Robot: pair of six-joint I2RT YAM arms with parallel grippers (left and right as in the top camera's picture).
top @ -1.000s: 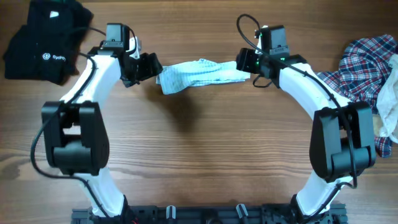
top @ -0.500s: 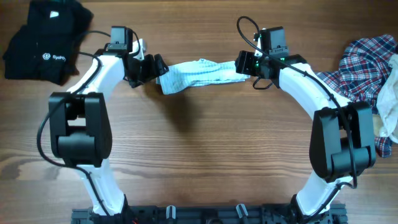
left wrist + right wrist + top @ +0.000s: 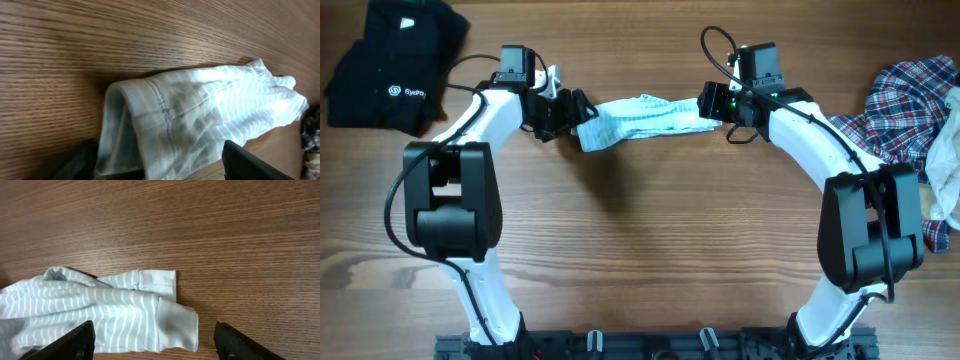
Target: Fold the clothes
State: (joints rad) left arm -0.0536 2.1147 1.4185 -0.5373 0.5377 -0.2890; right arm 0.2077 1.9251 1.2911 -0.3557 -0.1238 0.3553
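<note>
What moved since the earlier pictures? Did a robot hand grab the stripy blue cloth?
The left gripper slid right, up to the striped garment's end, jaws open around it, not gripping yet. The right gripper, the garment, the black clothes and the plaid shirt stayed put.

2 white arms with black joints and looping black cables.

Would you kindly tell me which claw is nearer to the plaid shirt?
The right. The right claw is at the striped garment end facing the plaid shirt; the left claw is at the opposite end, farther away.
</note>
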